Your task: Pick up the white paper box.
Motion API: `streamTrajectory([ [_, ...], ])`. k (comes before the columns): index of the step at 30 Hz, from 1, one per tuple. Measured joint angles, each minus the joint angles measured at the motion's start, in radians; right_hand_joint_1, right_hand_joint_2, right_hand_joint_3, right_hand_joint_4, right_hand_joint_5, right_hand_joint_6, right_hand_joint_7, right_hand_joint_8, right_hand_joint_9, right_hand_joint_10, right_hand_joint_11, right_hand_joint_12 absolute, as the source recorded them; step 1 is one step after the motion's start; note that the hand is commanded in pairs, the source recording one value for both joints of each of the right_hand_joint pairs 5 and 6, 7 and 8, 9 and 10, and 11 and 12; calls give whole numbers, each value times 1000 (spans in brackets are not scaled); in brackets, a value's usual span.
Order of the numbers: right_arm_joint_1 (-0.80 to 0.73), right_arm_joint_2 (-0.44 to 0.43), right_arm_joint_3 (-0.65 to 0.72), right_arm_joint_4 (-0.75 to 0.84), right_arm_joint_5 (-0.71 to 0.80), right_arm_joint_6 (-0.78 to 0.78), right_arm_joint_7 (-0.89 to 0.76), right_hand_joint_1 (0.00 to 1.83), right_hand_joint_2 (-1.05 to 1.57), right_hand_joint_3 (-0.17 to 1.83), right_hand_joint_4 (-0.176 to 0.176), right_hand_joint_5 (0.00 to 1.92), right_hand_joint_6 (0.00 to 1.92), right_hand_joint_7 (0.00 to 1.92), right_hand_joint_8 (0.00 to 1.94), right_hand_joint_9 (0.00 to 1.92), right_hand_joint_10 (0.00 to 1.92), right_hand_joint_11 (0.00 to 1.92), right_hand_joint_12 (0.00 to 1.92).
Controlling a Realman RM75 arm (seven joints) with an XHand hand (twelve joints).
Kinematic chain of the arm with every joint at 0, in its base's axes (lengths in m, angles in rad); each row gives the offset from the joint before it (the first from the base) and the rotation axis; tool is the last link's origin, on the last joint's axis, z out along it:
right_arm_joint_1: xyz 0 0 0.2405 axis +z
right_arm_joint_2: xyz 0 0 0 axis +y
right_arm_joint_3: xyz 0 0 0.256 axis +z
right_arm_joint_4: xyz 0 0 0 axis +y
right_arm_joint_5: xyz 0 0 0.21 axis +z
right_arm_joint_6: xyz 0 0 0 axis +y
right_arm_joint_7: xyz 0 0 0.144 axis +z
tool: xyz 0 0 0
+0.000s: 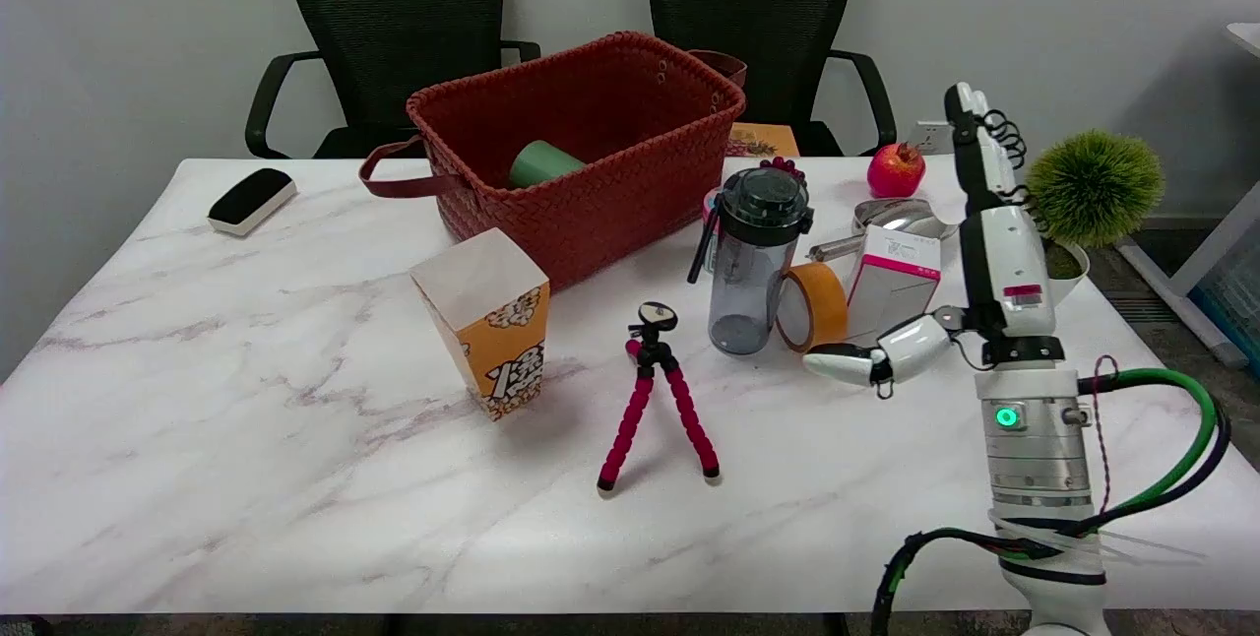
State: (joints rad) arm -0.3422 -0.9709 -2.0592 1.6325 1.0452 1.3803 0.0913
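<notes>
The white paper box (894,284), edged in pink along its top, is seen standing on the marble counter (246,439) at the right, just beside a roll of orange tape (813,307) that leans next to a clear water bottle (753,259). The right hand (989,252) is raised upright just to the right of the box, fingers extended upward and the thumb spread out low toward the tape; nothing is held, and contact with the box cannot be confirmed. Farther left, a red tripod (657,400), a popcorn carton (485,333) and a woven red basket (581,163) holding a green cup (542,163) are set out. A metal object behind the box is partly hidden. Two black chairs (389,35) are placed against the pale wall.
</notes>
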Motion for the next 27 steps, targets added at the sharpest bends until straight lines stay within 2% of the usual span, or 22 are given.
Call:
streamTrajectory([
  [9,-27,26,45,-72,21,26,202,1230,-407,701,0,10,10,69,69,0,0,176,176],
  [13,-38,31,56,-101,27,47,262,1222,-387,715,0,0,0,145,145,0,0,200,200],
  [27,-66,17,70,-172,84,78,374,1202,-343,682,0,0,0,142,142,0,0,181,181],
])
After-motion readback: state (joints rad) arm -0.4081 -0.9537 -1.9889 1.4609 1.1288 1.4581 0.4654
